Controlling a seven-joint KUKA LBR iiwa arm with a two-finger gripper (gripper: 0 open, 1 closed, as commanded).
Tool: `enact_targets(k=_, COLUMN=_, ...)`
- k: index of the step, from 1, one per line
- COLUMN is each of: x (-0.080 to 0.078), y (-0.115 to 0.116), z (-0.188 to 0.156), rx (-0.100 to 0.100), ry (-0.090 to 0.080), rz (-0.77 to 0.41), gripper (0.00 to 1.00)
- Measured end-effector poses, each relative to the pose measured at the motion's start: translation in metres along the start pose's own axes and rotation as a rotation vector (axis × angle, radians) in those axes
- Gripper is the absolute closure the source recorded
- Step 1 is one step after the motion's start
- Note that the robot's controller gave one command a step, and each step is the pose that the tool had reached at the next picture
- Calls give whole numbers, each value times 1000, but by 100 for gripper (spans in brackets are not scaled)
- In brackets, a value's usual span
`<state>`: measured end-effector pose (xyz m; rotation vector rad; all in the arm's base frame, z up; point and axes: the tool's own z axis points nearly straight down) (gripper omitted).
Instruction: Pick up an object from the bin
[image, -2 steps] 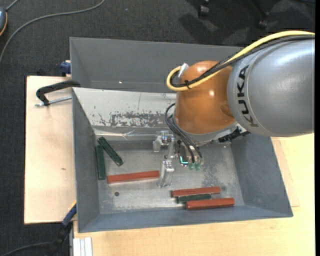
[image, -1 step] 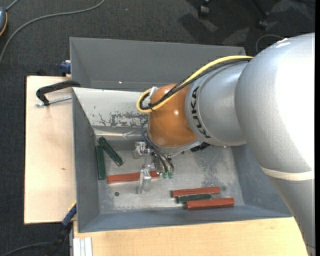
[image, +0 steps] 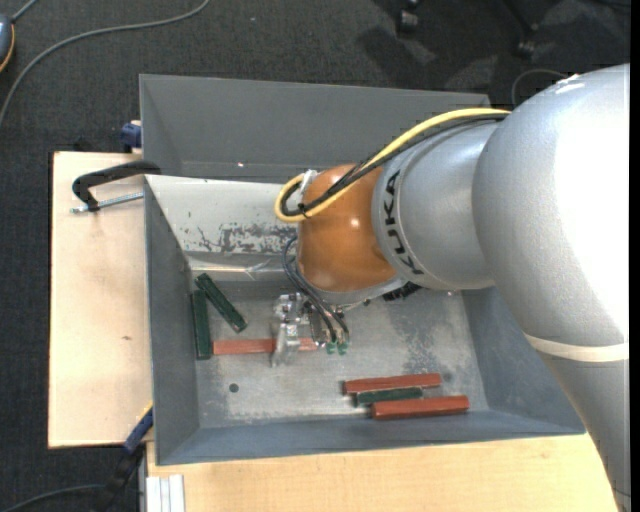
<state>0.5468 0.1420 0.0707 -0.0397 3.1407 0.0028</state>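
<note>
Evidently the arm is at the grasping step: seen from the overhead camera, the gripper (image: 289, 340) sits low over the floor of the bin (image: 168, 330), right at the right-hand end of a reddish-brown stick (image: 240, 347) that lies flat, left of centre. Whether the claw is released or clenched cannot be told, as the orange wrist cover (image: 335, 240) crowds over it. Two dark green sticks (image: 220, 303) lie near the stick's left end, and a cluster of red and green sticks (image: 400, 395) lies well apart by the near wall. The next move likely calls for a firm hold on the stick's end, then a straight lift, since a stick held by one end may tip.
</note>
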Motion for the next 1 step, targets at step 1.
enact_targets(k=1, x=-13, y=-11, z=-137, rx=-2, ry=-13, rz=13, gripper=100)
